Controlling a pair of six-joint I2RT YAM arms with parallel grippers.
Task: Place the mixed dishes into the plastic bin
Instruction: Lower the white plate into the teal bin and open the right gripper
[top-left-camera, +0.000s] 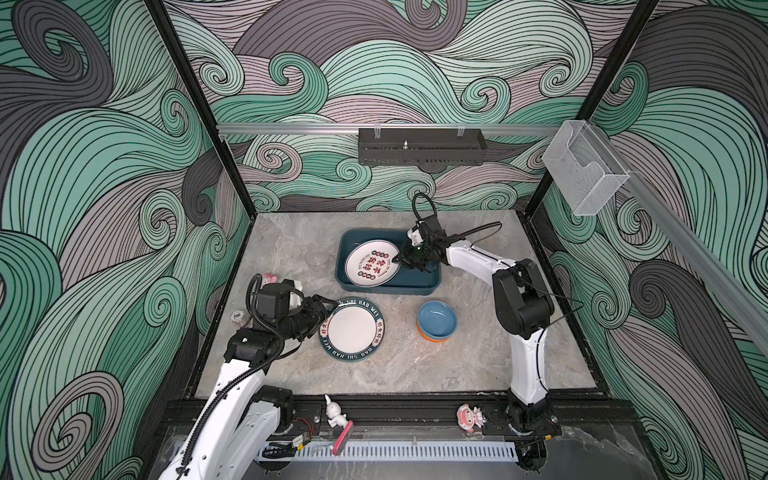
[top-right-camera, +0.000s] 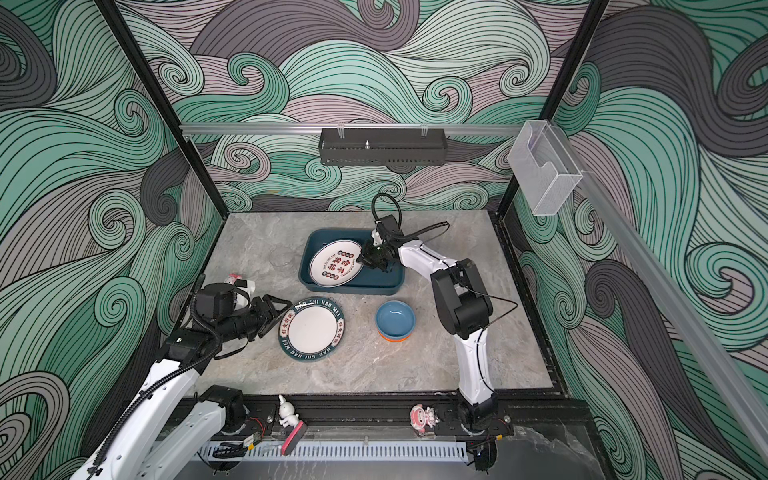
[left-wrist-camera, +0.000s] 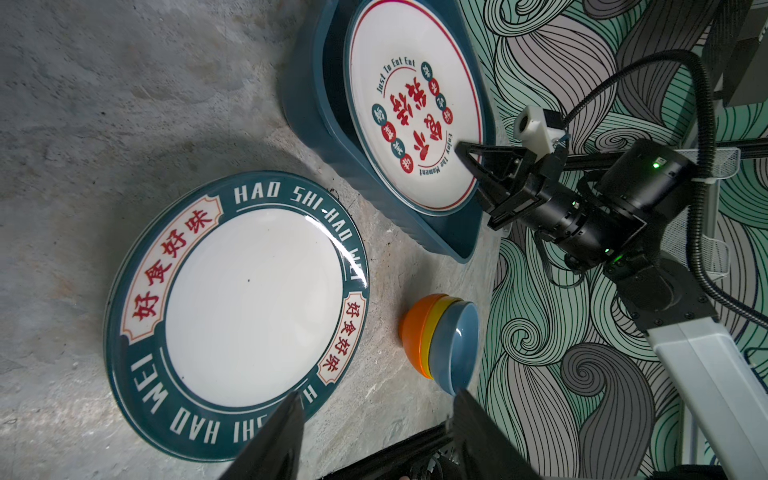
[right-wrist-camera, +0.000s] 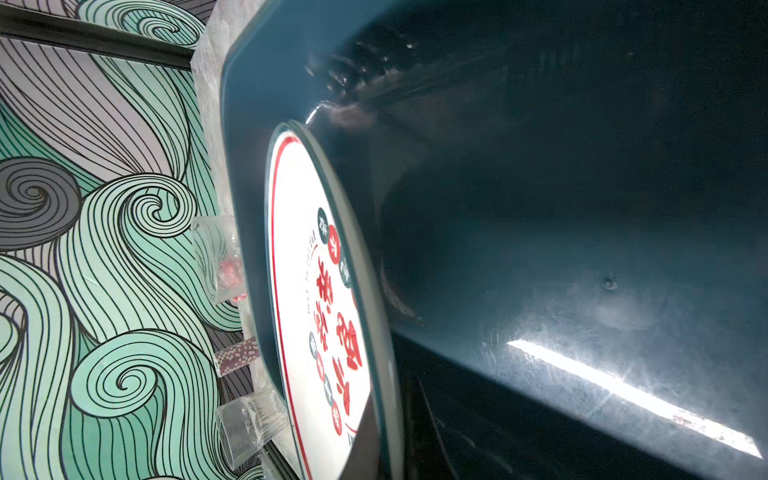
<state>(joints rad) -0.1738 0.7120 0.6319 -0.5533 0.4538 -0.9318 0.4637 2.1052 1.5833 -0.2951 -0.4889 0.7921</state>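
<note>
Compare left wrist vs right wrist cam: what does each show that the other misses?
Left wrist only: the teal-rimmed plate flat on the table, the bowl stack (orange, yellow, blue), the open left pincer, and the right pincer shut on the edge of the red-lettered plate.
Right wrist only: clear tumblers beyond the bin, plus the bin's floor beneath the raised plate edge.
Both: that plate leaning tilted in the bin.
</note>
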